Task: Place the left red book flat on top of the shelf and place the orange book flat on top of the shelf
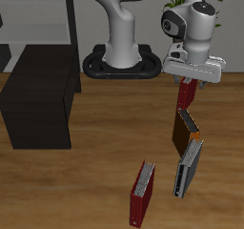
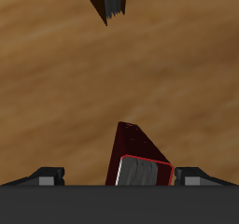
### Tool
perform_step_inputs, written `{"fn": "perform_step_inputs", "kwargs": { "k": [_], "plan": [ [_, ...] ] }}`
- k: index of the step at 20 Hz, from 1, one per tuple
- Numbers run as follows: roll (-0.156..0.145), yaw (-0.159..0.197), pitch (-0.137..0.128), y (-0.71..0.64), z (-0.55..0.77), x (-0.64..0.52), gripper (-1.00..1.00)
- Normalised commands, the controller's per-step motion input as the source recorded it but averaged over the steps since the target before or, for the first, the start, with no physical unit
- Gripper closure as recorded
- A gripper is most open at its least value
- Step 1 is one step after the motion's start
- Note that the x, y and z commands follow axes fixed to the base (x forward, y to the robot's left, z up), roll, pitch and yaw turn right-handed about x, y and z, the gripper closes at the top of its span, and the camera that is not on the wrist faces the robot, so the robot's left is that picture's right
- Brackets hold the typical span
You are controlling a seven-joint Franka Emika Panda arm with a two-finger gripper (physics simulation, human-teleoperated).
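Shelf (image 1: 38, 97), the low black box with a flat top, sits by one side edge of the worktop, about midway between the back and front edges. Its top is bare of books. Behind it, at the back corner, stands tall grey open shelving (image 1: 43, 13).

Nearer the middle, close to the front edge, a darker crimson book (image 1: 143, 195) with a grey page edge stands upright, well apart from the shelf.

Farther across, three books form a line running from front to back. Closest to the front edge is a slim grey-and-dark book (image 1: 188, 168). Just behind it is the orange book (image 1: 186, 131), upright, its orange spine and dark face showing. Behind that, farthest back in the line, is the left red book (image 1: 188, 95), upright on its edge, directly under the gripper (image 1: 189, 83).

In the wrist view the left red book (image 2: 140, 161) stands between the fingers (image 2: 51, 176) of the gripper (image 2: 119, 179). The jaws are spread wider than the book, with a clear gap on one side. It sits off-centre, nearer the other finger. Whether the book rests on the wooden worktop (image 2: 65, 88) or hangs just above it cannot be told.
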Motion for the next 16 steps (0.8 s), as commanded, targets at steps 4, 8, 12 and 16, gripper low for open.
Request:
{"fn": "perform_step_inputs", "kwargs": {
  "k": [4,8,12,16],
  "plan": [
    [-0.008,-0.014,0.022,-0.05,-0.12,0.03,1.00],
    [-0.015,0.012,0.006,-0.06,0.01,0.05,1.00],
    [-0.042,0.047,-0.027,-0.15,0.22,0.04,1.00],
    [-0.028,0.049,-0.029,-0.24,0.38,0.09,1.00]
  ]
}}
